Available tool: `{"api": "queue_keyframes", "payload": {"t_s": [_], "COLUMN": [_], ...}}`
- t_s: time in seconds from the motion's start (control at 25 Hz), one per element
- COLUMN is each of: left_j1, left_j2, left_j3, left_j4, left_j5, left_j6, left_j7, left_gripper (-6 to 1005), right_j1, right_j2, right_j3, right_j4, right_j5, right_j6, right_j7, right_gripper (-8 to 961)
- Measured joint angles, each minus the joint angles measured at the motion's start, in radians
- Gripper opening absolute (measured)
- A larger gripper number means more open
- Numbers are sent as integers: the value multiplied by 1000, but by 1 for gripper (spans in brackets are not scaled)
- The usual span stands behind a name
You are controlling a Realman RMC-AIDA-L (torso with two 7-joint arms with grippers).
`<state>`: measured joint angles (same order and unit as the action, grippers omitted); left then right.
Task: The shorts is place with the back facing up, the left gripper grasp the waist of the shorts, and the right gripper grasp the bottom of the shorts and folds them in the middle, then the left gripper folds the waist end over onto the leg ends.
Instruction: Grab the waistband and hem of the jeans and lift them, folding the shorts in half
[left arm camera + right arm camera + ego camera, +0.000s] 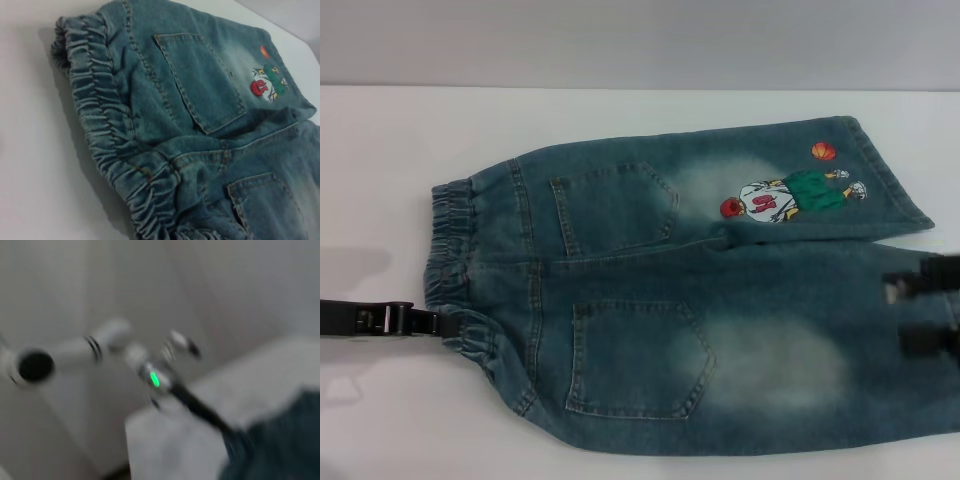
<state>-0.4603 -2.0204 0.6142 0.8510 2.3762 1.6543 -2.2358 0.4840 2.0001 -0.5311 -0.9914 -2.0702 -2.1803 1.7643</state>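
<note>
I have the shorts [700, 310] lying flat, back up, on the white table [400, 420], spread across its middle and running off toward the right edge. Near leg sits closest to me with one back pocket [638, 360] and a pale worn patch beside it. The left gripper [448, 324] comes in low from the table's left edge and meets the gathered elastic waist [455, 270] at its near end; its fingers are clamped on the band. The right gripper [925, 310] is over the near leg at the right edge, near the bottom of the shorts; its fingers are open. The left wrist view shows the scrunched waistband [105, 135] close up, seams and pocket [200, 80] behind it. Farther back lies the other leg with the second pocket [615, 210] and the embroidered figure [785, 195], orange ball [823, 151] above it, near the table's far edge.
</note>
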Motion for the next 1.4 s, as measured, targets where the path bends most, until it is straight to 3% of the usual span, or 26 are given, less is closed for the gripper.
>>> {"api": "queue_keyframes", "payload": {"t_s": [0.44, 0.84, 1.08, 1.4], "left_j1": [3, -10, -11, -12], "left_j2": [-1, 1, -1, -1], "left_j3": [1, 10, 11, 12], "left_j4": [-3, -29, -34, -34], "left_j5": [5, 8, 8, 4], "left_j6": [-18, -39, -42, -41], "left_j7": [1, -2, 0, -7], "left_gripper": [44, 44, 44, 44], "right_j1": [5, 28, 42, 69], "right_j2": [-34, -60, -72, -68], "right_j3": [103, 118, 116, 90], "right_j4": [-16, -65, -64, -33], "right_j5": [-325, -662, -718, -790], "right_j6": [4, 61, 128, 184], "right_j7": [-5, -46, -56, -35], "right_gripper": [680, 679, 680, 680]}}
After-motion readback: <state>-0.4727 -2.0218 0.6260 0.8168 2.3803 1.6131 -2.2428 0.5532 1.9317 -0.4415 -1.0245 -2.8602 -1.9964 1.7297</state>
